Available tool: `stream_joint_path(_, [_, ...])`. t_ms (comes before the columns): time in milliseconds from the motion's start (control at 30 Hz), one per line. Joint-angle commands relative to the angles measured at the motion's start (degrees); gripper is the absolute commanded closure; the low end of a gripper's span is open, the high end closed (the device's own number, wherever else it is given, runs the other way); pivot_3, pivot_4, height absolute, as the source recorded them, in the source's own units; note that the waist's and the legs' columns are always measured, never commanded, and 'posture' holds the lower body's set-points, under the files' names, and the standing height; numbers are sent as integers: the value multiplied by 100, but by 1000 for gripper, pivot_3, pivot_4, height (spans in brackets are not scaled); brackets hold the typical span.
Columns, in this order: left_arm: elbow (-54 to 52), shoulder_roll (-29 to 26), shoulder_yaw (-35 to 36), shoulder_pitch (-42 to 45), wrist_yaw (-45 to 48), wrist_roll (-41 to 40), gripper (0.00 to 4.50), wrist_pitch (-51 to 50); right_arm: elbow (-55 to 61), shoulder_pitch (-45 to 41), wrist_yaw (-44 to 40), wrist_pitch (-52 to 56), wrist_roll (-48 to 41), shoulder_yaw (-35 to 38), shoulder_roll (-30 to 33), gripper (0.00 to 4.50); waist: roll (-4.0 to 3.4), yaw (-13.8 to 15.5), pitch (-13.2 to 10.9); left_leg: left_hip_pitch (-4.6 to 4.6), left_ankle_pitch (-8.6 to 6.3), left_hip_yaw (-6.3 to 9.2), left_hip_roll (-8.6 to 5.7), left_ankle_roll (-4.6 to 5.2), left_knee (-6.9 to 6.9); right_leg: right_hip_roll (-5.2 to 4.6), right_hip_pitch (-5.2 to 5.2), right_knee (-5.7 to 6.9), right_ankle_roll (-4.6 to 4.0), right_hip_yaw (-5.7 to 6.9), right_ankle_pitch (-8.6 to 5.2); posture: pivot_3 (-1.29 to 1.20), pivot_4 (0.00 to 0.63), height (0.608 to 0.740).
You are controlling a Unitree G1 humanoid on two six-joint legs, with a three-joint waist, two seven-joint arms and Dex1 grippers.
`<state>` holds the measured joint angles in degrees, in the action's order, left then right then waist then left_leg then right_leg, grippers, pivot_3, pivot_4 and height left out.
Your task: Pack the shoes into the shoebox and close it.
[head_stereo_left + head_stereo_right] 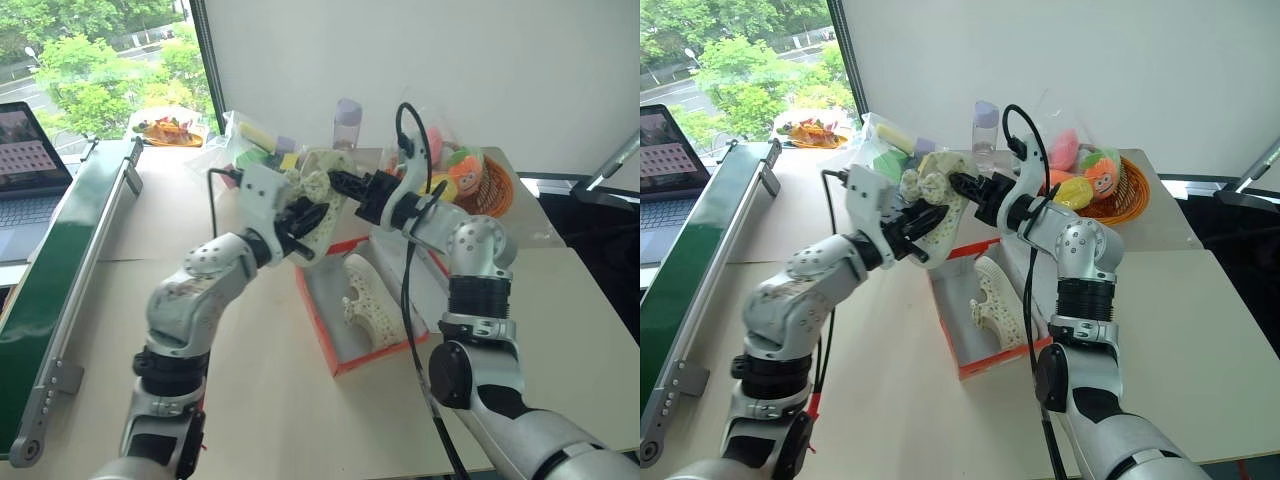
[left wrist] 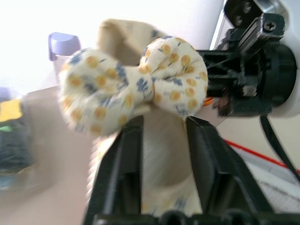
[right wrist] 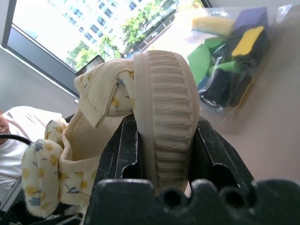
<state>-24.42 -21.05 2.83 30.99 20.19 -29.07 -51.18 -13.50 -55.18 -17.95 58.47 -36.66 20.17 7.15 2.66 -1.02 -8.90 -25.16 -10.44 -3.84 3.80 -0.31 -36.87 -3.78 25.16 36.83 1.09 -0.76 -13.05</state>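
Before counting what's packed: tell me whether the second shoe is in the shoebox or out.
Out. The second shoe hangs in the air between both grippers, above the open shoebox, where the other shoe already lies.

Two head views look forward and down over both arms from above, side by side, sharing nearly the whole table [image 1: 250, 400]; the right eye's framing sits slightly shifted. Left wrist view looks along the left gripper [image 2: 164, 140], very close on the bowed shoe [image 2: 136, 84] between its fingers, with the right gripper [image 1: 340, 182] just beyond. Right wrist view looks back the opposite way along its own fingers, equally close on that shoe's ribbed sole, toward the window [image 3: 84, 28]. All four share the shoe.
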Motion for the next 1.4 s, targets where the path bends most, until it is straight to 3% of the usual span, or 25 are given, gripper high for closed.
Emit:
stream_joint_path(33, [-469, -81, 306, -31, 135, -528, 1519, -376, 129, -316, -141, -265, -51, -68, 205, 3676, 0, 8, 0, 0, 0, 0, 0, 0, 0, 0, 0, -1, 0, 0, 0, 0, 150, 740])
stream_joint_path(67, [-583, -294, 401, -117, 295, -651, 1113, -483, 108, -394, -220, -188, -28, -143, 374, 3684, 0, 13, 0, 0, 0, 0, 0, 0, 0, 0, 0, -1, 0, 1, 0, 0, 150, 740])
stream_joint_path(100, [-652, -500, 500, -210, 422, -735, 1031, -577, 101, -472, -366, -13, -15, -276, 600, 3691, -2, 7, -1, 0, 0, 1, 1, 0, 0, 0, -1, -2, 0, 2, 0, 0, 150, 740])
stream_joint_path(233, [-621, -1001, 618, -488, 552, -697, 1031, -569, 55, -666, -1094, 782, -184, -824, 1375, 3691, -11, 7, -7, -1, 0, 1, 1, 0, 2, 2, 0, -6, -1, 1, -1, 0, 150, 740])
stream_joint_path(467, [-620, -1014, 521, -727, 427, -561, 1031, -411, 12, -425, -2836, 1448, -308, -2063, 2217, 3691, -12, 16, -8, 0, -1, 2, 2, 0, 0, 4, -3, -9, -1, 0, -1, 0, 150, 740])
stream_joint_path(633, [-728, -1019, 494, -912, 348, -515, 1031, -381, -113, -275, -3455, 1275, -141, -2617, 2322, 3691, -11, 15, -8, -1, -1, 2, 2, 1, 0, 5, -2, -8, -1, -2, -1, 0, 150, 740])
stream_joint_path(1100, [-1063, -1059, 654, -1167, 96, -543, 1031, -470, -1499, -152, -4499, -405, 1390, -4075, 2041, 3691, -11, 25, -7, 0, -1, 2, 3, 1, -3, 7, -2, -7, -2, -2, 0, 0, 150, 740])
stream_joint_path(1233, [-1148, -1068, 683, -1226, 41, -549, 1031, -486, -1847, 28, -4049, -1737, 2710, -4905, 2135, 3691, -11, 33, -7, 1, -1, 2, 3, 0, -5, 7, -4, -6, -1, -2, 0, 0, 150, 740])
stream_joint_path(1400, [-1213, -1034, 623, -1275, -21, -540, 1031, -475, -1797, 269, -3520, -2190, 3329, -5061, 1931, 3691, 5, 47, 8, 40, -1, 3, 3, -1, -9, 6, -48, -9, 0, -1, -1, 0, 150, 740])
